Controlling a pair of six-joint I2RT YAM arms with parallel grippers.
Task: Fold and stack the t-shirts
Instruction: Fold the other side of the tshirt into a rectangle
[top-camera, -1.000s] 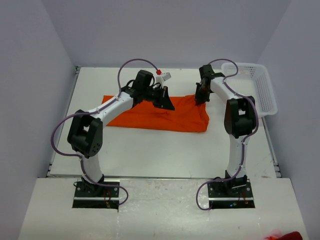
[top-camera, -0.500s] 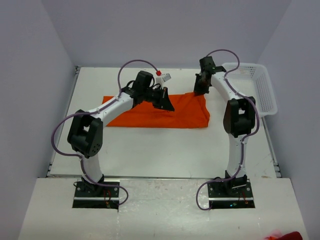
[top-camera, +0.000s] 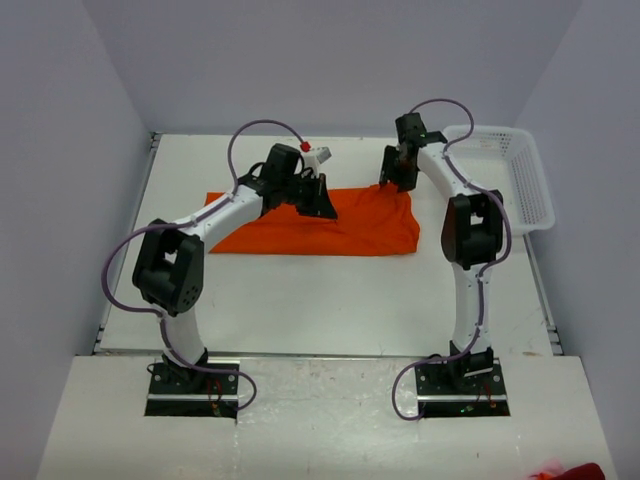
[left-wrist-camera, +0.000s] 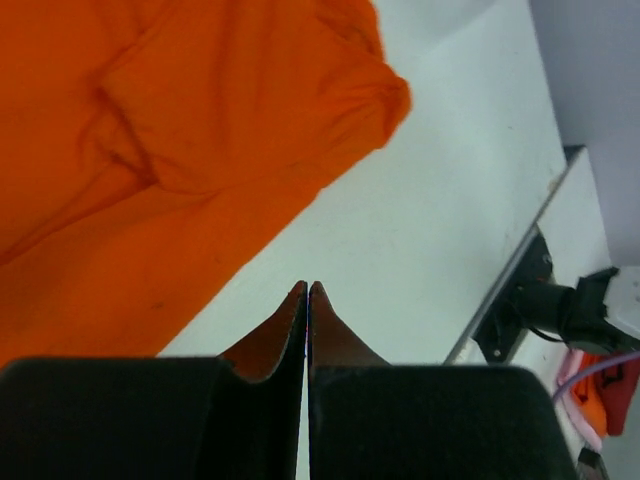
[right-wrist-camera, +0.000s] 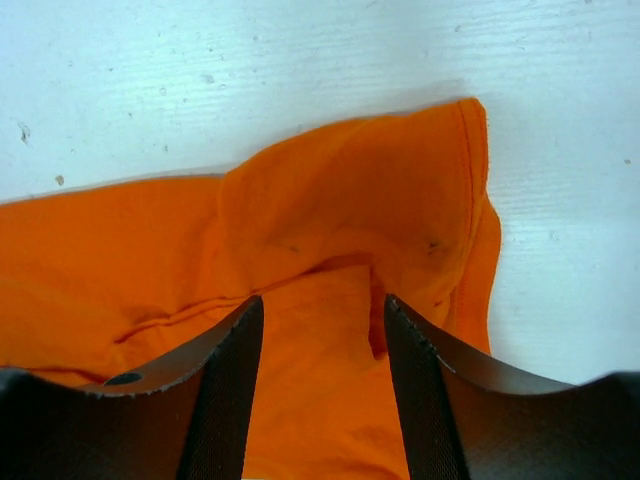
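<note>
My right gripper (right-wrist-camera: 320, 302) stood parted over the t-shirt (right-wrist-camera: 350, 210), gripping nothing, presumably so the fold lay flat; left gripper (left-wrist-camera: 307, 289) closed.

The left arm (top-camera: 225, 210) extended up toward the frame's centre, the left gripper (left-wrist-camera: 307, 292) with fingers pressed tight together. The right arm (top-camera: 470, 230) stood tall at right of centre, the right gripper (right-wrist-camera: 320, 310) angled downward, jaws parted.

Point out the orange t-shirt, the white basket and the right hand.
orange t-shirt (top-camera: 340, 230), top view, middle of the cloth
white basket (top-camera: 543, 185), top view, right wall
right hand (right-wrist-camera: 322, 302), right wrist view, between its fingertips
</note>
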